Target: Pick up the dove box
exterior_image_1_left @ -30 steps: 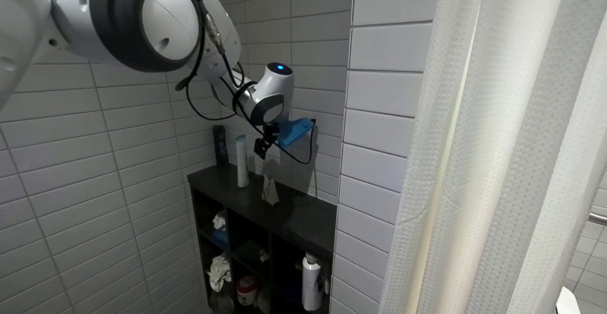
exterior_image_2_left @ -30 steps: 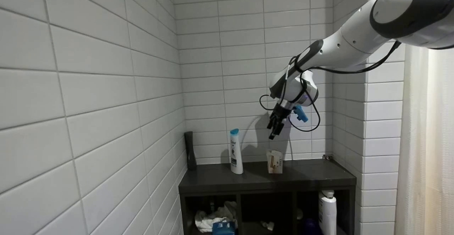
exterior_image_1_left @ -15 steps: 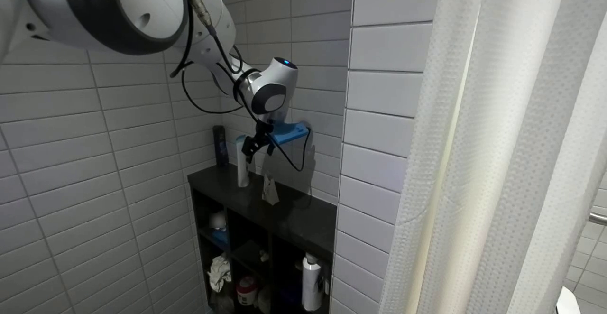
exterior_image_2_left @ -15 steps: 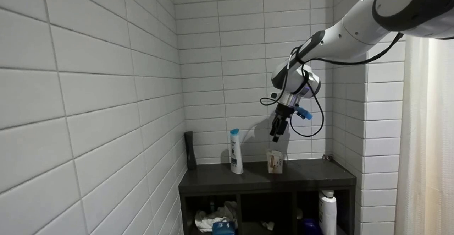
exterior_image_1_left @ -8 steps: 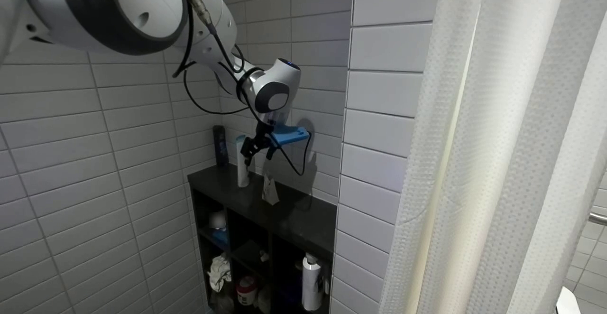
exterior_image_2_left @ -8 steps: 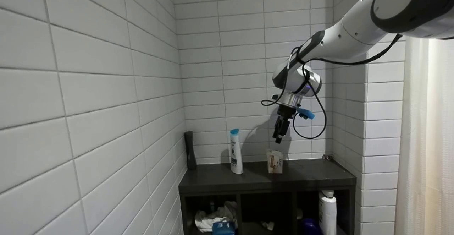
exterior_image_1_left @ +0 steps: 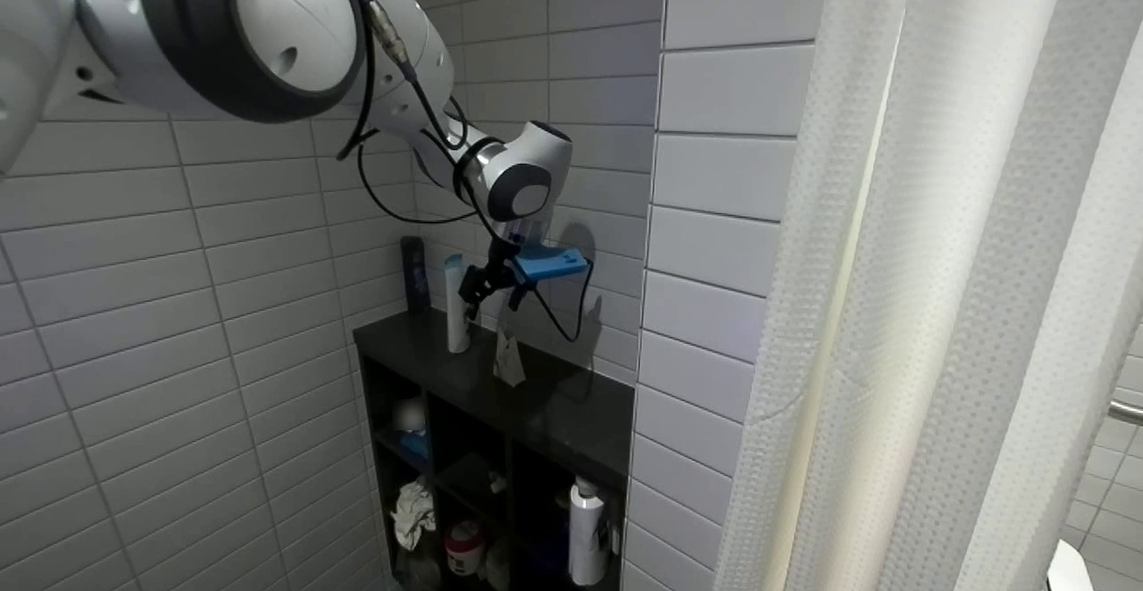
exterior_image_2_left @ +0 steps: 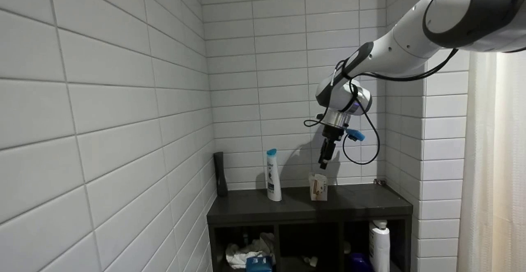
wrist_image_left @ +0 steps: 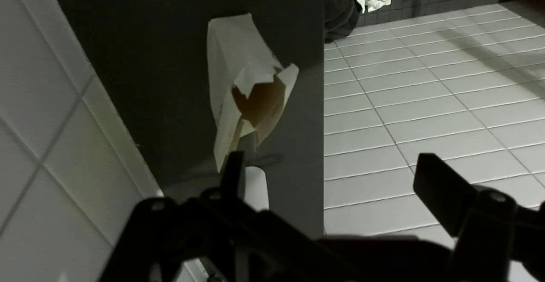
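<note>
Dove box [exterior_image_2_left: 319,188], top torn, stands lower centre on tabletop [exterior_image_2_left: 361,198] in an exterior view. Pincer [wrist_image_left: 333,176] hangs above it, fingers [wrist_image_left: 233,173] spread. Blue-capped bottle [exterior_image_2_left: 273,179] near its left, dark bottle [exterior_image_2_left: 220,174] farther left, white bottle [exterior_image_2_left: 380,247] below tabletop, lower right. Wrist view: finger partly hides white object [wrist_image_left: 256,188].

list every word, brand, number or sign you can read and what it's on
Blue-capped bottle: "Dove", blurred, so only likely; smaller print unreadable.
Box: lettering on one face, too small and blurred to read.
White-capped bottle: small print, unreadable.
Dark bottle: faint markings, too blurred.
Red-and-white tub: label too blurred.
Blue packet: markings too small.
</note>
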